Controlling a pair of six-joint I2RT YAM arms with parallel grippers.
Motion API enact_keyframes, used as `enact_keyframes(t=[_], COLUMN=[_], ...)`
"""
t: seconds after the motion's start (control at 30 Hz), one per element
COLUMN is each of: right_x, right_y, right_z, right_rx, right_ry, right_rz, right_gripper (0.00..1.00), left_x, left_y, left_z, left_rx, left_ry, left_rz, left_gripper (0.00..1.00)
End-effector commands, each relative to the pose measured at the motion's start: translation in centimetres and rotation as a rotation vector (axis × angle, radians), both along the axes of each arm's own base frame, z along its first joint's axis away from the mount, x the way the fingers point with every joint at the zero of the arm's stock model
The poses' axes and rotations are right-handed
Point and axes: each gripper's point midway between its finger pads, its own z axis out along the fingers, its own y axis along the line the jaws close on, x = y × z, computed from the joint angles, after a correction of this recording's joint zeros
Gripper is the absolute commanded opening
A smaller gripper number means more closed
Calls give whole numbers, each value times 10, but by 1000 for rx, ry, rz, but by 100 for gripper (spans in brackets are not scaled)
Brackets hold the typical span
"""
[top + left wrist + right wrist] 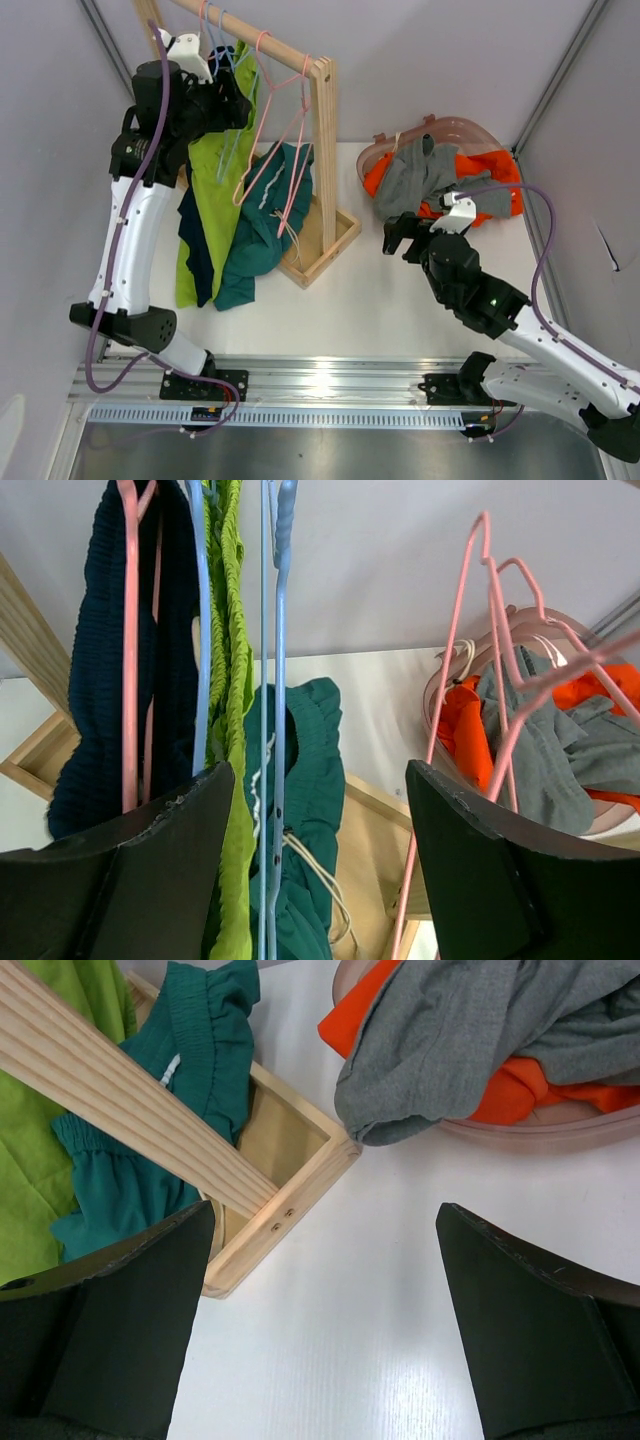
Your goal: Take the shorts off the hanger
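The left arm (130, 230) rises closest to the overhead camera and carries the left gripper (232, 100) up to the rail of the wooden rack (322, 130), at the height where hanger hooks and waistbands meet. Below it, two pairs hang from the rack: the lime green shorts (215, 200) as a long flat panel, and the navy shorts (195, 245) partly hidden behind them; the teal shorts (262, 230) lie slumped on the rack's base. The orange shorts (495, 170) and grey shorts (425, 175) lie crumpled in the basket (470, 130) on the desk (350, 300), so the task is judged about two-fifths complete. The right gripper (405, 238) hovers low between rack and basket, probably positioned to receive a garment. In the left wrist view, the left gripper's jaws stand well apart, with a blue hanger (278, 680) and the ribbed lime green waistband passing between them. No pinch on cloth or wire is visible. The navy shorts sit beside the left finger, on a pink hanger. In the right wrist view, the right gripper's jaws are spread wide and hold nothing. They hang above bare desk, with the rack base to the left and the grey cloth spilling over the basket rim ahead.
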Motion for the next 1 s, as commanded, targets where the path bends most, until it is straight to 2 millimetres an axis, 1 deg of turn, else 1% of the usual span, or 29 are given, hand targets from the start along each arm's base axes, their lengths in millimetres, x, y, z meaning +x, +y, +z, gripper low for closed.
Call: enact_keyframes(t=[0.0, 0.1, 0.13, 0.17, 0.2, 0.23, 0.27, 0.3, 0.33, 0.4, 0.43, 0.47, 0.53, 0.57, 0.7, 0.73, 0.83, 0.9, 0.97], right_x=[-1, -3, -3, -3, -4, -4, -5, -6, -6, -7, -8, -8, -9, -9, -11, -11, -12, -12, -13], right_y=[-10, -12, -13, -14, -15, -16, -16, -17, -17, -19, -19, -20, -20, -21, -20, -20, -20, -21, -21], right_z=[7, 6, 5, 6, 4, 3, 3, 3, 2, 2, 1, -1, -1, -2, -4, -4, -4, -5, -5], right_rx=[18, 13, 10, 9, 10, 9, 10, 16, 20, 27, 32, 30, 39, 43, 55, 59, 67, 69, 73], right_ry=[-22, -20, -19, -21, -20, -20, -20, -20, -19, -21, -20, -16, -14, -14, -9, -9, -8, -6, -6], right_rz=[-39, -42, -43, -44, -48, -49, -49, -52, -51, -52, -54, -53, -53, -57, -52, -51, -53, -52, -52], right_gripper=[99, 99, 100, 99, 99, 99, 99, 100, 99, 99, 99, 99, 99, 99, 99, 99, 99, 100, 100], left_x=[17, 29, 31, 35, 37, 44, 45, 46, 47, 44, 40, 38, 30, 23, 2, -7, -29, -50, -61], left_y=[5, 9, 8, 5, 3, 2, -4, -8, -10, -14, -16, -18, -27, -30, -49, -58, -75, -90, -98], left_z=[5, -3, -3, -7, -4, -14, -19, -18, -23, -26, -25, -22, -24, -19, -10, -7, 2, 9, 10], left_rx=[-3, 8, 7, 6, 1, 8, -2, -7, -10, -18, -22, -26, -31, -27, -25, -35, -48, -43, -21], left_ry=[-37, -25, -26, -13, -15, 24, 47, 48, 65, 72, 67, 55, 58, 45, 36, 32, 24, 10, -3], left_rz=[39, 72, 70, 60, 52, 52, 23, 8, 1, -24, -37, -55, -104, -121, -223, -279, -379, -455, -503], left_gripper=[75, 74, 71, 60, 54, 49, 37, 34, 24, 13, 10, 5, 2, 0, 0, 0, 0, 0, 3])
